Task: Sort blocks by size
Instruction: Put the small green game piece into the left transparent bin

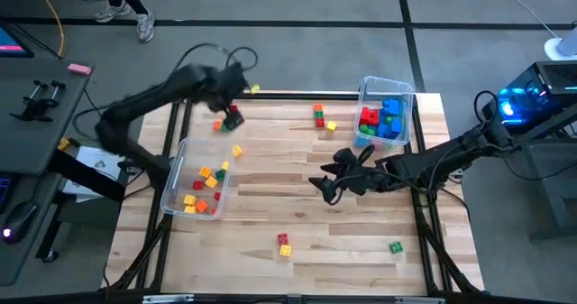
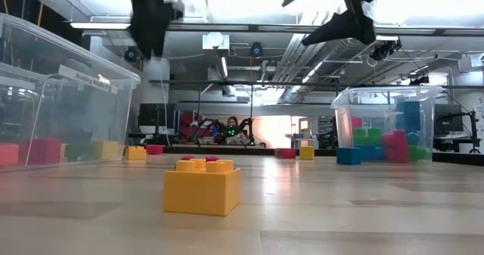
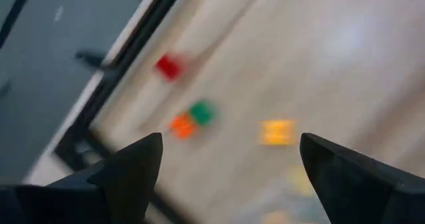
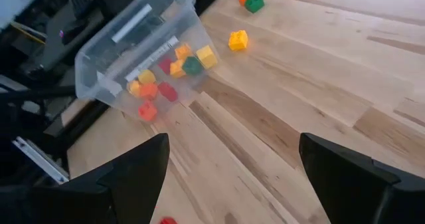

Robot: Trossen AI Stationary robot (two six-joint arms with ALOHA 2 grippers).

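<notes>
Two clear bins sit on the wooden table (image 1: 297, 196): the left bin (image 1: 177, 173) at left centre of the high view holds small yellow, orange and red cubes (image 1: 206, 178); the right bin (image 1: 365, 92) at upper right holds larger red, blue and green bricks (image 1: 382, 122). Loose blocks lie scattered: a row of three and a yellow cube near top centre (image 1: 321, 116), a red-yellow pair (image 1: 284, 244) low centre, a green one (image 1: 396, 246) lower right, a yellow cube (image 1: 236, 151) beside the left bin.

Left gripper (image 1: 231, 116) hangs over the upper-left table edge, fingers (image 3: 136, 167) spread wide, nothing between them; its wrist view is motion-blurred, with the blocks below only colour smears. Right gripper (image 1: 326, 185) hovers mid-table, fingers (image 4: 143, 167) wide apart, empty. Low view cuts off both arms at the top; a yellow brick (image 2: 202, 186) fills the foreground.
</notes>
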